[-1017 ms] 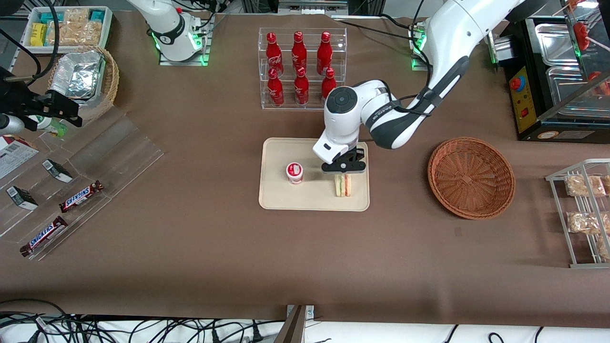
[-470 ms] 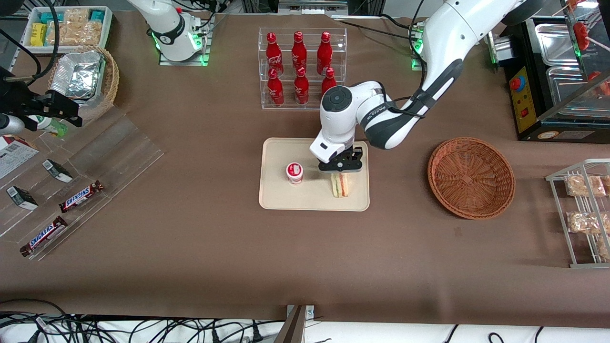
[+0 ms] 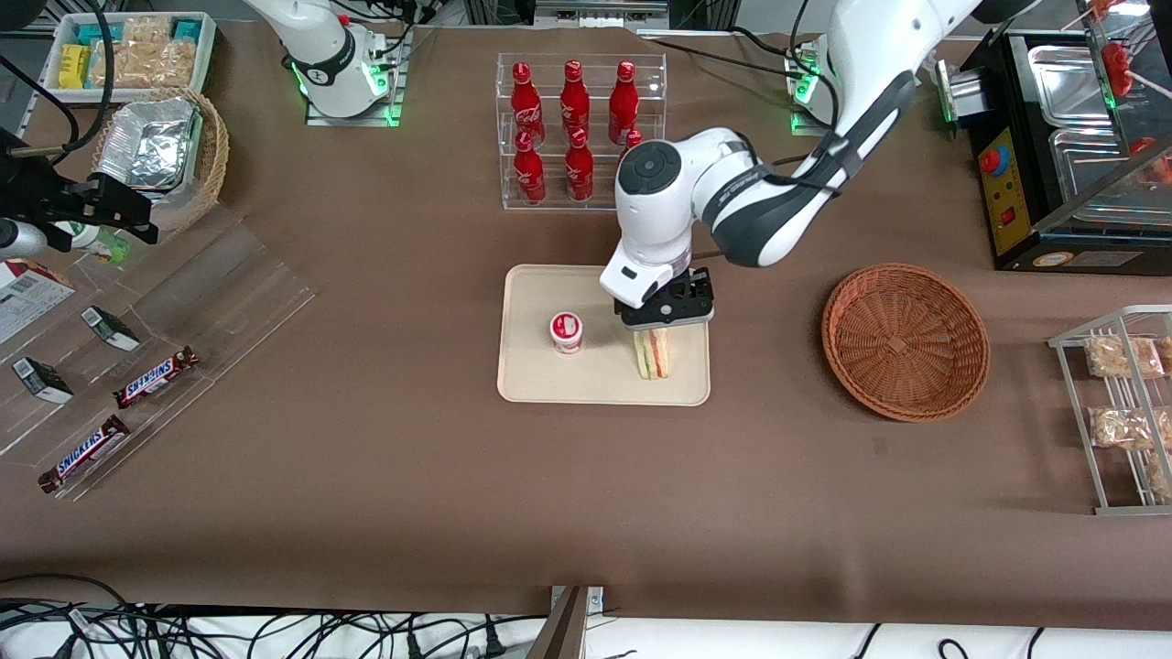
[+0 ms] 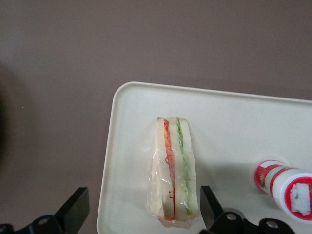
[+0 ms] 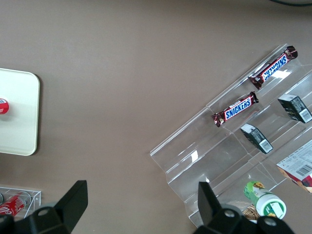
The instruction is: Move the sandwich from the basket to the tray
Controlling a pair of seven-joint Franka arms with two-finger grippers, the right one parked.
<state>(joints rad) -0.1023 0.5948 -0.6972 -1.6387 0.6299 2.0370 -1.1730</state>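
The sandwich [image 3: 652, 355], a wrapped wedge with white bread and red and green layers, lies on the beige tray [image 3: 549, 384], near the tray edge closest to the basket. It also shows in the left wrist view [image 4: 173, 168] on the tray [image 4: 234, 122]. My left gripper [image 3: 663, 313] hangs just above the sandwich, open and holding nothing. In the wrist view the gripper [image 4: 142, 209] has its two black fingers [image 4: 75, 209] spread wide, one on each side of the sandwich and clear of it. The reddish-brown wicker basket [image 3: 905, 340] stands empty toward the working arm's end.
A small red-and-white cup [image 3: 567, 331] stands on the tray beside the sandwich. A clear rack of red bottles [image 3: 577, 128] stands farther from the camera than the tray. A wire rack with bagged snacks [image 3: 1122, 412] is near the basket. Candy bars [image 3: 156, 377] lie toward the parked arm's end.
My left gripper has risen off the sandwich. The sandwich stays on the tray, shifted slightly toward the cup.
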